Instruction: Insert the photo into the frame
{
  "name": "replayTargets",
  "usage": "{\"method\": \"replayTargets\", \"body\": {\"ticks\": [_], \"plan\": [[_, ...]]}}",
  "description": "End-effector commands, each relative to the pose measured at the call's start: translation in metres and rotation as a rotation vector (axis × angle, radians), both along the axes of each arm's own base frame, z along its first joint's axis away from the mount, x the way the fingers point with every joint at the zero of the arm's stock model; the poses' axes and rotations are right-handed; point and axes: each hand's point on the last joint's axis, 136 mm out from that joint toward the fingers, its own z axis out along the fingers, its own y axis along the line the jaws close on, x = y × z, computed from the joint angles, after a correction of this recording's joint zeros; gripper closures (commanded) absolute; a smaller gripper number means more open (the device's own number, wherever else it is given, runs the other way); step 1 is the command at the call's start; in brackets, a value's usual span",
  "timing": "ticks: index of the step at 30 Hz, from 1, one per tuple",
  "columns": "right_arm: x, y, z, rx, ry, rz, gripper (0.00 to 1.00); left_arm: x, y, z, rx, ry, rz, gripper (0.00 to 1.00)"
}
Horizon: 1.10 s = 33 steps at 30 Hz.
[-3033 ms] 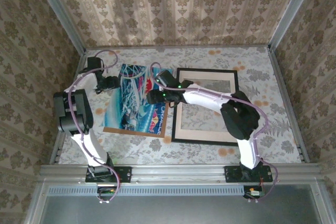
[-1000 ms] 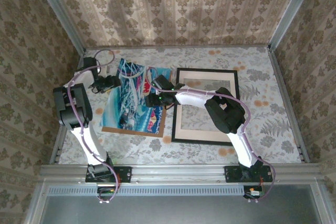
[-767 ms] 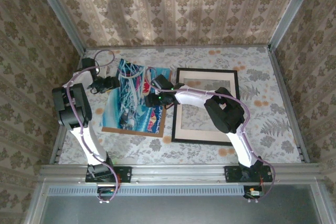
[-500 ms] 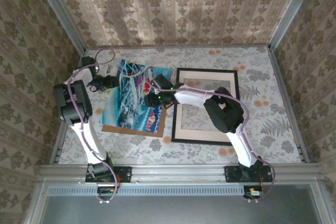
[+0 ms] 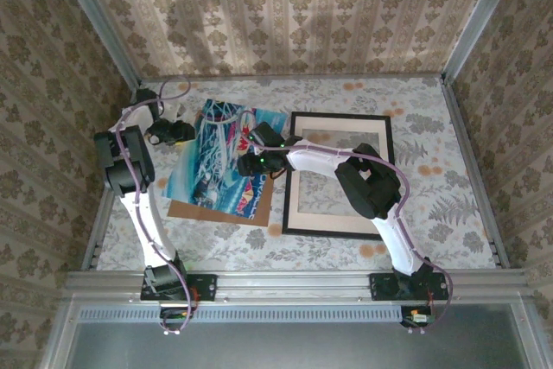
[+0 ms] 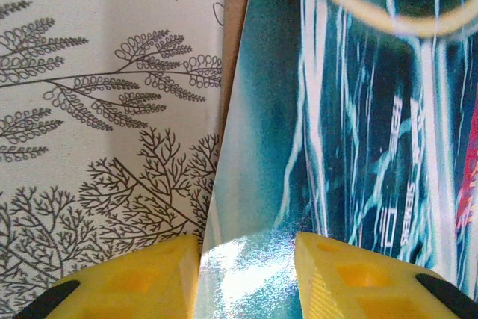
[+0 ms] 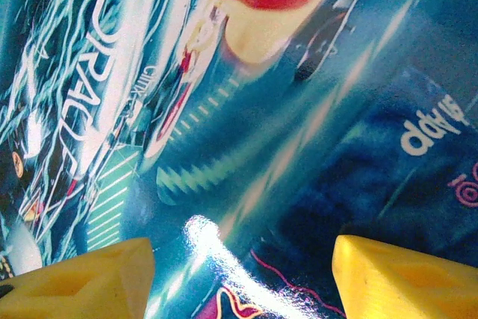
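The photo (image 5: 216,157), a glossy blue-teal print with red accents, lies tilted over a brown backing board (image 5: 216,212) left of centre. To its right the thin black frame (image 5: 339,115) lies flat, with a cream mat inside. My left gripper (image 5: 180,132) is at the photo's left edge. In the left wrist view that edge of the photo (image 6: 328,110) runs down between its yellow fingers (image 6: 146,282), and a gap is left at my left gripper (image 6: 246,246). My right gripper (image 5: 251,164) hovers over the photo's right side. In the right wrist view my right gripper (image 7: 243,248) is partly open above the print (image 7: 246,95).
A strip of the backing board (image 6: 237,20) shows beside the photo's edge. Patterned walls close in the table (image 5: 432,127) on three sides, and a metal rail runs along the near edge. My right arm's elbow (image 5: 371,183) hangs over the frame.
The left gripper's jaws have narrowed around the photo's left edge. The photo has shifted and tilted, baring more backing board at its near left. The right arm has moved lower.
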Motion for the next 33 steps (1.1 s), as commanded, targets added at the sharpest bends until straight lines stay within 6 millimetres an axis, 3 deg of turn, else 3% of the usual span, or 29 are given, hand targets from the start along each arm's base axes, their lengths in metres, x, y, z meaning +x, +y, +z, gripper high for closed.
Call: {"method": "replayTargets", "body": {"ticks": [1,9,18,33], "plan": [[-0.008,-0.001,-0.024,-0.030,0.055,0.029,0.34,-0.006,-0.005,-0.007,-0.026,0.049,-0.037,0.62],[-0.009,0.000,-0.025,-0.031,0.062,0.031,0.34,-0.004,-0.014,-0.008,-0.106,0.064,-0.068,0.67],[-0.008,-0.001,-0.028,-0.041,0.062,0.034,0.34,-0.006,-0.018,0.020,-0.183,0.017,-0.083,0.72],[0.005,-0.014,0.004,0.018,0.042,0.019,0.30,-0.033,-0.016,0.042,-0.148,-0.045,0.018,0.74]]}}
